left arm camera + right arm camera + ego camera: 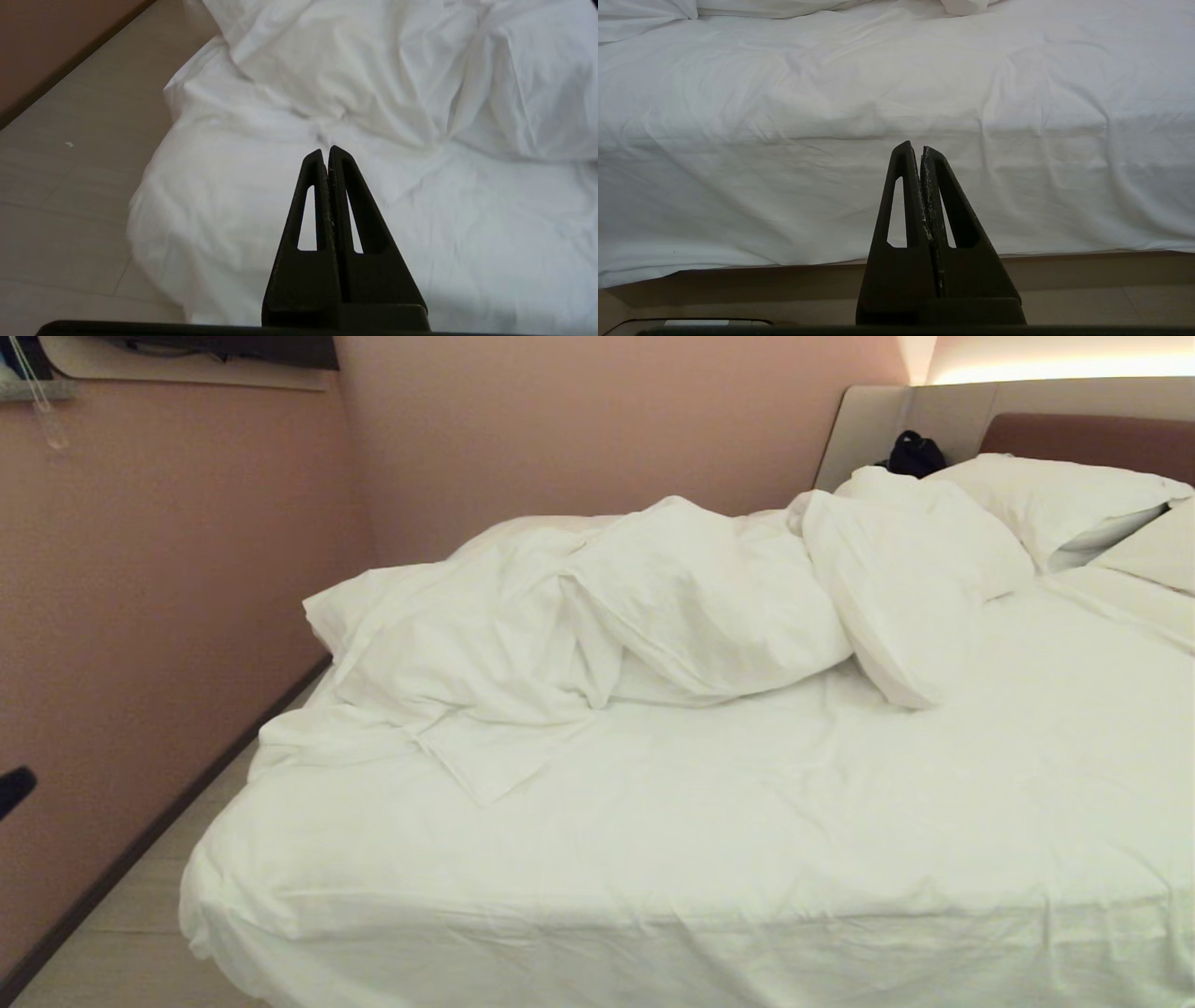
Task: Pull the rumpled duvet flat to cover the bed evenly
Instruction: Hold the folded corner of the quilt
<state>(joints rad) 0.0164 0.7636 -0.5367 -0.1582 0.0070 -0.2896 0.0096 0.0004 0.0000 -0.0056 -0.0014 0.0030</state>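
The white duvet (523, 644) lies rumpled on the bed, bunched into a folded heap over the far left half. The sheet in front of it spreads flatter (747, 821) and hangs over the front edge. The bed's padded headboard (1092, 434) stands at the far right. My left gripper (326, 150) is shut and empty, hovering over the bed's near left corner (224, 196), short of the folded heap (364, 74). My right gripper (914, 147) is shut and empty, held low in front of the bed's side, facing the hanging sheet (896, 116) above the bed base (1087, 268).
Plump white pillows (1055, 499) lie by the headboard, and one (910, 579) leans on the heap. A black bag (915, 455) sits behind them. A pink wall (140, 616) runs along the left, with a narrow strip of pale floor (140, 915) beside the bed.
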